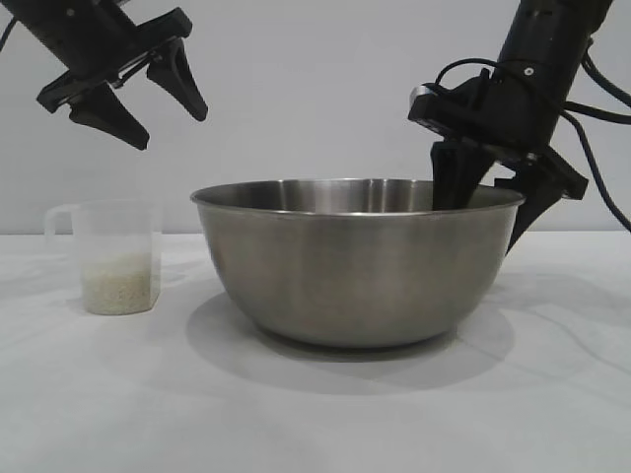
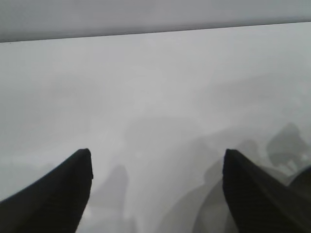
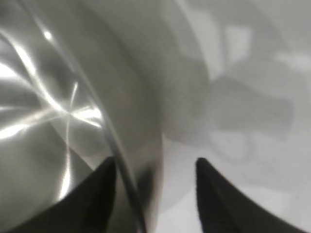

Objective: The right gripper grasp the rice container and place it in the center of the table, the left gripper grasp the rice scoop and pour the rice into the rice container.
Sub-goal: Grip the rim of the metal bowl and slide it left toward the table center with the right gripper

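Note:
The rice container (image 1: 355, 266), a large steel bowl, stands on the white table (image 1: 315, 414) near its middle. My right gripper (image 1: 483, 222) is open and straddles the bowl's right rim, one finger inside and one outside. In the right wrist view the rim (image 3: 124, 160) runs between the spread fingers of that gripper (image 3: 155, 162); the outer finger stands clear of the wall. The rice scoop (image 1: 116, 256), a clear cup with a loop handle, stands left of the bowl with rice (image 1: 120, 284) in its bottom. My left gripper (image 1: 173, 131) hangs open high above the scoop, holding nothing (image 2: 157, 153).
A plain grey wall (image 1: 315, 89) backs the table. The tabletop shows bare cloth in front of the bowl and to its right (image 1: 562, 374).

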Tool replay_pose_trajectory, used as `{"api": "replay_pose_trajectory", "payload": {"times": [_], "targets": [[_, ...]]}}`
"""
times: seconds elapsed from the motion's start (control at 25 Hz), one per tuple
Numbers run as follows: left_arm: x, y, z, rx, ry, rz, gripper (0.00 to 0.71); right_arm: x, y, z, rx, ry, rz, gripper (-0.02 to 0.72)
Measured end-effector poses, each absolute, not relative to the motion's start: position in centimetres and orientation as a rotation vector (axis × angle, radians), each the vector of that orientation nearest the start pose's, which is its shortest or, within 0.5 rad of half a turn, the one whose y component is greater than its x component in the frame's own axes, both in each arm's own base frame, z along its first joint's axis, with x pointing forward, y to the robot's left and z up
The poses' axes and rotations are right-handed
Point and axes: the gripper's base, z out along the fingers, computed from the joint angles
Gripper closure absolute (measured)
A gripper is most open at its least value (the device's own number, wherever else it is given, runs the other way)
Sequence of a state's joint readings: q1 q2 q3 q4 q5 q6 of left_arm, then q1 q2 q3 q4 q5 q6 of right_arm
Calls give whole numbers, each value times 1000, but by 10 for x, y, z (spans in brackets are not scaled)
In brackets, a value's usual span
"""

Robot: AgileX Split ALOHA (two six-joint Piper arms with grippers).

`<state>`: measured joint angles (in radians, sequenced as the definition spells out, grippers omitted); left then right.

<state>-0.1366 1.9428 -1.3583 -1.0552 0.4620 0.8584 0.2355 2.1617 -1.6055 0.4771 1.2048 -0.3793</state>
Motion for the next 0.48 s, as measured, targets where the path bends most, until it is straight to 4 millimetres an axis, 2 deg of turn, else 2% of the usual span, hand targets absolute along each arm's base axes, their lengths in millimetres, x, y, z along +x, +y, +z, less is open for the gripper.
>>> {"api": "replay_pose_trajectory", "payload": {"times": [0.16, 0.2, 0.28, 0.48], "targets": [[423, -94, 215, 193, 2305, -606, 219, 394, 131, 188, -691, 3007, 620, 258], [423, -94, 215, 193, 2305, -606, 219, 392, 128, 195, -701, 2998, 582, 218], [423, -94, 215, 193, 2305, -606, 219, 390, 122, 207, -684, 2996, 504, 233], [423, -94, 215, 193, 2305, -606, 219, 392, 88, 230, -537, 2991, 356, 233]]}}
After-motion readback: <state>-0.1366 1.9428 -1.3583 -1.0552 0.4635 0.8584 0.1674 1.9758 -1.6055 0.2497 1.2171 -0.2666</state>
